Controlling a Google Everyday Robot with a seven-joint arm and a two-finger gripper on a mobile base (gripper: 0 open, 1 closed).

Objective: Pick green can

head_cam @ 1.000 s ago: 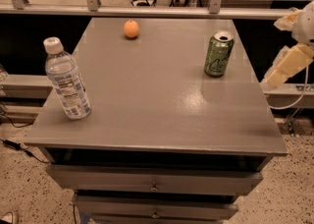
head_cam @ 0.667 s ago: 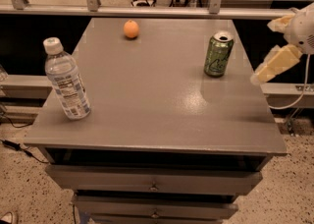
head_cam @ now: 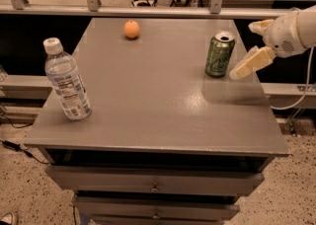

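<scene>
green can (head_cam: 219, 54): standing upright on the surface (head_cam: 148, 100), just picture-left of the gripper (head_cam: 242, 50)
gripper: hovering beside it, jaws spread apart, gripping nothing

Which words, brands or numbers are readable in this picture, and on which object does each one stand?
No text can be read.
Green can: dark markings, too blurred to read.
Bottle label: print too small to read.
Orange, table: no text seen.
Gripper, open just right of the can, apart from it: no text seen.
</scene>
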